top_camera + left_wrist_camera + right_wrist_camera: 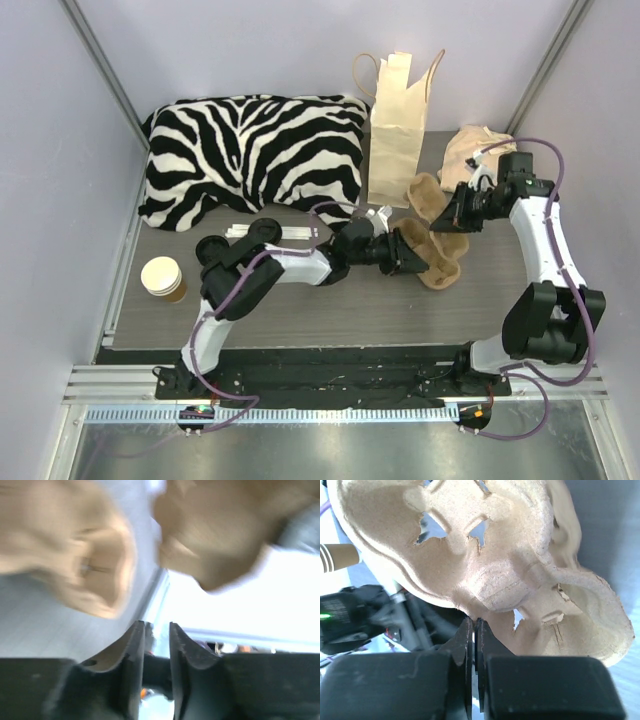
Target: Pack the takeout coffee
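A brown pulp cup carrier (440,270) hangs above the table's middle right; it fills the right wrist view (495,555). My right gripper (455,215) is shut on its edge, jaws pinched at the rim (475,621). My left gripper (408,252) is beside the carrier's left side, jaws almost together with nothing between them (156,630); the carrier (85,555) is blurred ahead of it. One brown paper cup with a pale top (163,278) stands at the far left, also in the right wrist view (340,555). I cannot tell whether it is the takeout coffee.
A tall paper bag (398,130) stands open at the back centre. A zebra-striped cushion (250,150) fills the back left. A crumpled beige cloth or bag lies at the back right. White sticks (285,232) lie in front of the cushion.
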Motion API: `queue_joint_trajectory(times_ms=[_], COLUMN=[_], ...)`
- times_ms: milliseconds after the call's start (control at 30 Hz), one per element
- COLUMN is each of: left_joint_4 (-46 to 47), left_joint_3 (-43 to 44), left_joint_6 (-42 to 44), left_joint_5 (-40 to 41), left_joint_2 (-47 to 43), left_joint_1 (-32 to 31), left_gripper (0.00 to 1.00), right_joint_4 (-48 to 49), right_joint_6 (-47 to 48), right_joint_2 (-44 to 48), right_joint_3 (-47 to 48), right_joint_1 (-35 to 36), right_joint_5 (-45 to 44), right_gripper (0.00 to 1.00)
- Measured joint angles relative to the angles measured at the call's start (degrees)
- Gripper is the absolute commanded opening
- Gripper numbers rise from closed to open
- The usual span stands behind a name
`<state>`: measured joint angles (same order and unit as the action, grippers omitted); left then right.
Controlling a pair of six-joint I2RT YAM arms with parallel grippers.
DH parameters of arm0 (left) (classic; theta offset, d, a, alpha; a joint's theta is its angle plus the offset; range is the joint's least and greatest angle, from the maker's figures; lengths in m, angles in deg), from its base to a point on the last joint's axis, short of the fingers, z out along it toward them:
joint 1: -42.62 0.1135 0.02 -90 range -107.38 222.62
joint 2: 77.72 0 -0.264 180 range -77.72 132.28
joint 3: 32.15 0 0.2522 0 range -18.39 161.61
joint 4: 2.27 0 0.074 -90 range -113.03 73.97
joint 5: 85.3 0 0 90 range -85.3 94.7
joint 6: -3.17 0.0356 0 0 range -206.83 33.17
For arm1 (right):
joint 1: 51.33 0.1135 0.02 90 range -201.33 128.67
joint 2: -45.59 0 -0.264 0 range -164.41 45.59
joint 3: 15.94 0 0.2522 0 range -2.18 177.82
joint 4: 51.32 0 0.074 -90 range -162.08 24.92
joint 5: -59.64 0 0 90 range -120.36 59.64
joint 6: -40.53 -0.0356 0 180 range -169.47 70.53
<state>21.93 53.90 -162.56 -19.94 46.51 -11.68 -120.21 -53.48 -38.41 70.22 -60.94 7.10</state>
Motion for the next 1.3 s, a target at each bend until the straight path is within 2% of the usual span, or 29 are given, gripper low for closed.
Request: queue_joint_trajectory(times_ms=[133, 167, 233, 267, 333, 367, 500, 600, 700, 767, 933, 1033, 1167, 1300], left_joint_4=[-3.2, -4.2, -6.3, -7.9, -12.0, -15.0, -29.6, -39.1, -47.2, -51.1, -56.6, -58.6, -59.5, -59.6], left_joint_3=[-2.8, -4.3, -8.1, -9.7, -12.7, -14.0, -16.7, -14.8, -9.3, -5.3, -2.9, -2.9, -2.9, -2.9], left_joint_6=[2.3, 3.0, 4.8, 5.7, 8.4, 10.0, 17.8, 26.8, 34.6, 37.6, 39.4, 39.9, 40.2, 40.2], left_joint_5=[-3.6, -4.4, -6.1, -6.8, -7.5, -7.5, -4.8, -1.0, 1.3, 1.5, 1.0, 1.0, 1.0, 1.0], left_joint_2=[-10.2, -13.9, -22.2, -26.1, -33.6, -37.2, -50.3, -57.4, -59.5, -59.1, -58.8, -58.8, -59.1, -59.6], left_joint_1=[1.6, 2.3, 4.5, 5.8, 9.1, 10.8, 17.4, 20.8, 26.6, 33.4, 48.7, 51.4, 51.9, 52.0], left_gripper=[0.5, 0.58, 0.67, 0.8, 0.96, 1.0, 1.0, 1.0, 1.0, 1.0, 1.0, 1.0, 1.0, 1.0], right_joint_4=[-0.5, -0.5, -0.6, -0.5, 0.3, 0.4, 1.6, 2.9, 4.3, 5.5, 7.5, 7.6, 7.3, 7.1], right_joint_6=[1.7, 2.0, 1.9, 1.7, 0.7, 0.1, -2.2, -3.4, -4.9, -5.8, -9.1, -10.7, -11.8, -12.3], right_joint_2=[3.1, 3.9, 4.9, 5.1, 5.5, 5.5, 4.4, 2.1, -1.5, -4.0, -11.1, -14.3, -16.2, -16.2], right_joint_3=[2.9, 3.0, 2.8, 2.4, 0.7, -0.2, -2.8, -3.8, -3.9, -3.9, -3.6, -2.6, -0.5, 0.9], right_joint_1=[0.9, 1.6, 3.4, 4.2, 6.4, 7.5, 13.0, 17.8, 21.9, 23.7, 26.8, 26.8, 25.8, 21.1], right_joint_5=[0.4, 0.5, 0.9, 1.2, 1.9, 2.2, 2.2, 1.0, -1.3, -2.6, -6.7, -10.2, -15.7, -19.3], right_gripper=[0.01, 0.01, 0.01, 0.01, 0.01, 0.01, 0.01, 0.01, 0.01, 0.01, 0.01, 0.01, 0.01, 0.01])
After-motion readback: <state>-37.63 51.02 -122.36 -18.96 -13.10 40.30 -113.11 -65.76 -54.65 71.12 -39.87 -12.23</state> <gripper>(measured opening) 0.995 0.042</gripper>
